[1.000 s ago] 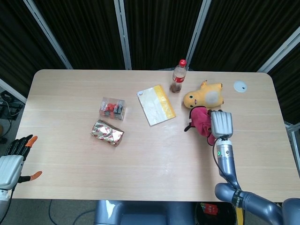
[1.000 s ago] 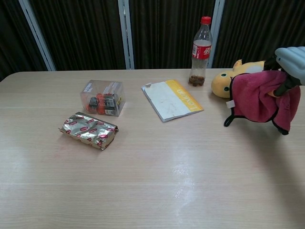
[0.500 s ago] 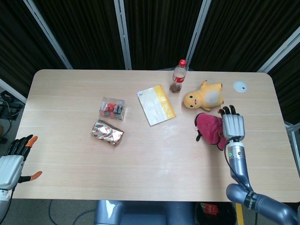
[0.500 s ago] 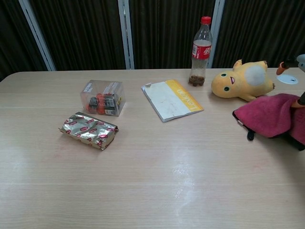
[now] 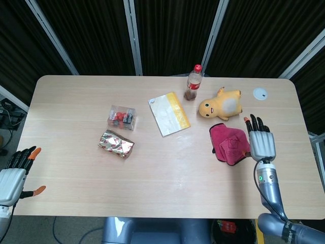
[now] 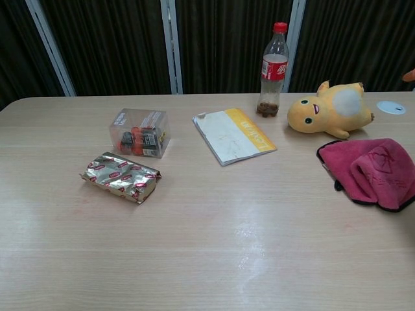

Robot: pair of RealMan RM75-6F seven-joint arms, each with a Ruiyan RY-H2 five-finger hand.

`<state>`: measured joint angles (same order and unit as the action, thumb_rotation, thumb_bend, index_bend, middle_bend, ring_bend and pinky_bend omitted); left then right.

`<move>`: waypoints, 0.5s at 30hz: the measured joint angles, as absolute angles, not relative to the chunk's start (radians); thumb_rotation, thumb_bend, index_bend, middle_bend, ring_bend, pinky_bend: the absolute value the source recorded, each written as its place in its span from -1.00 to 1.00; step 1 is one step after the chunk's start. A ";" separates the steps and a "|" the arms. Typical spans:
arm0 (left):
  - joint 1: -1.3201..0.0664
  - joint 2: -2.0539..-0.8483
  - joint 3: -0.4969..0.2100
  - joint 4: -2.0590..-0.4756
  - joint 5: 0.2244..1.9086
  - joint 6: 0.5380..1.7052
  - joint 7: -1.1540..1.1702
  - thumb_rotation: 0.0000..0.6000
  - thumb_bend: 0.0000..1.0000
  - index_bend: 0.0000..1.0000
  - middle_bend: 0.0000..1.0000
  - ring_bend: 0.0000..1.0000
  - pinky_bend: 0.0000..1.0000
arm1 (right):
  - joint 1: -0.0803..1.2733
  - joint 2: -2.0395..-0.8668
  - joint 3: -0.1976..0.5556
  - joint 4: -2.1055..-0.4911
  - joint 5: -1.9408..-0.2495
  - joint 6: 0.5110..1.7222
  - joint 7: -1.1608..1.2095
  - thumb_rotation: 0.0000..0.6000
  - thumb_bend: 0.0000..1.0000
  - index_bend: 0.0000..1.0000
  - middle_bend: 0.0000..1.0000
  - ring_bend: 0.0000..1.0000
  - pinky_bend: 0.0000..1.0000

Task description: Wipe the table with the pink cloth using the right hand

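The pink cloth [image 5: 228,144] [image 6: 373,170] lies crumpled on the table at the right, just in front of the yellow plush toy. My right hand [image 5: 261,141] hovers beside the cloth's right edge, fingers spread and holding nothing; in the chest view only an orange fingertip [image 6: 410,75] shows at the right border. Off the table's front left corner my left hand [image 5: 14,175] hangs open, seen only in the head view.
A yellow plush toy [image 5: 221,107], a cola bottle [image 5: 192,83], a white and yellow packet [image 5: 169,114], a clear box of small items [image 5: 122,117] and a shiny foil pack [image 5: 116,144] lie across the table. A small white disc [image 5: 260,93] sits at the far right.
My right hand let go of the pink cloth and moved right, off it. The cloth, lifted a second ago, now lies on the table. The left hand stayed still.
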<state>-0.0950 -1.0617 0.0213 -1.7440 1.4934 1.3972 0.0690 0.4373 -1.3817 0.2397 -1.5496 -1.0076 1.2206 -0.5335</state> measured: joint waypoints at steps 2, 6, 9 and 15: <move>-0.094 -1.062 0.022 -1.744 1.496 1.400 0.069 1.00 -1.00 -1.00 -1.00 -1.00 -1.00 | 0.411 -1.335 0.215 -1.592 -1.021 1.232 -0.528 1.00 -0.96 -0.86 -1.00 -1.00 -0.59; -0.092 -1.065 0.022 -1.739 1.505 1.408 0.074 1.00 -1.00 -1.00 -1.00 -1.00 -1.00 | 0.346 -1.239 0.157 -1.673 -1.066 1.261 -0.495 1.00 -0.96 -0.86 -1.00 -1.00 -0.59; -0.092 -1.069 0.022 -1.734 1.511 1.414 0.077 1.00 -1.00 -1.00 -1.00 -1.00 -1.00 | 0.303 -1.187 0.120 -1.706 -1.123 1.292 -0.457 1.00 -0.97 -0.86 -1.00 -1.00 -0.59; -0.089 -1.082 0.018 -1.711 1.532 1.438 0.065 1.00 -1.00 -1.00 -1.00 -1.00 -1.00 | 0.205 -1.131 0.031 -1.700 -1.349 1.449 -0.395 1.00 -0.97 -0.87 -1.00 -1.00 -0.60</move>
